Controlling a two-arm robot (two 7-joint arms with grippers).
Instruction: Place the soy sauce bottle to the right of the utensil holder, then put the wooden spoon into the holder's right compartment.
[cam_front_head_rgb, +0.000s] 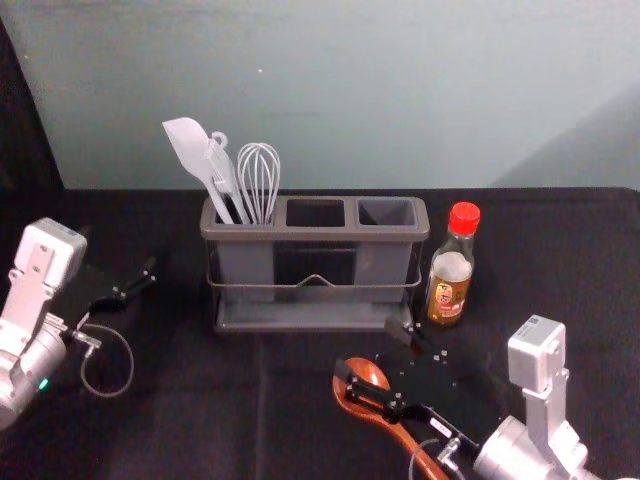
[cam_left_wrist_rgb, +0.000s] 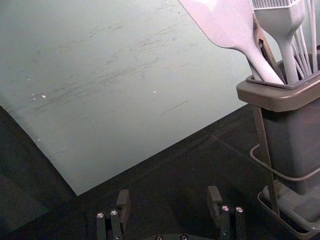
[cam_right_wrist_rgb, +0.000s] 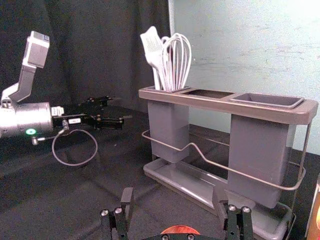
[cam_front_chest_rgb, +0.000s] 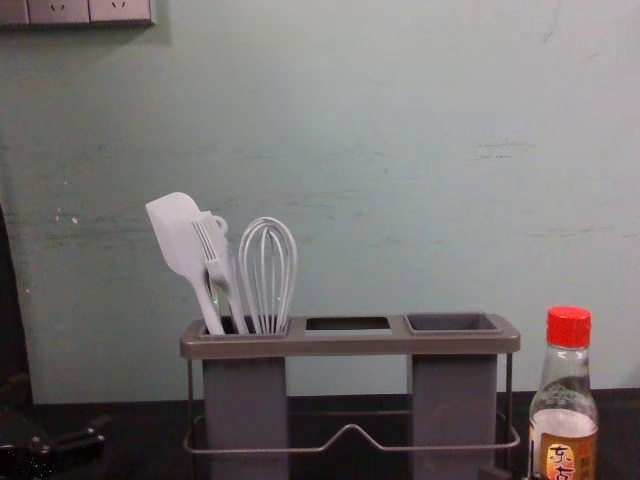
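Observation:
The soy sauce bottle (cam_front_head_rgb: 450, 270) stands upright just right of the utensil holder (cam_front_head_rgb: 315, 234), a small gap between them; in the chest view the bottle (cam_front_chest_rgb: 566, 400) has a red cap. The wooden spoon (cam_front_head_rgb: 412, 446) lies on the table in front, its bowl toward the holder. Over the spoon's bowl, my right gripper (cam_front_head_rgb: 370, 350) is open and holds nothing. In the right wrist view, the spoon's edge (cam_right_wrist_rgb: 180, 229) shows below the open right gripper (cam_right_wrist_rgb: 173, 194). My left gripper (cam_front_head_rgb: 118, 252) is parked at the left, also open in its wrist view (cam_left_wrist_rgb: 169, 196).
A white spatula (cam_front_head_rgb: 190, 150), a brush and a whisk (cam_front_head_rgb: 259, 180) stand in the holder's left compartment. The middle and right (cam_front_head_rgb: 387, 212) compartments hold no utensils. Behind the black-covered table (cam_front_head_rgb: 200, 420) rises a pale wall.

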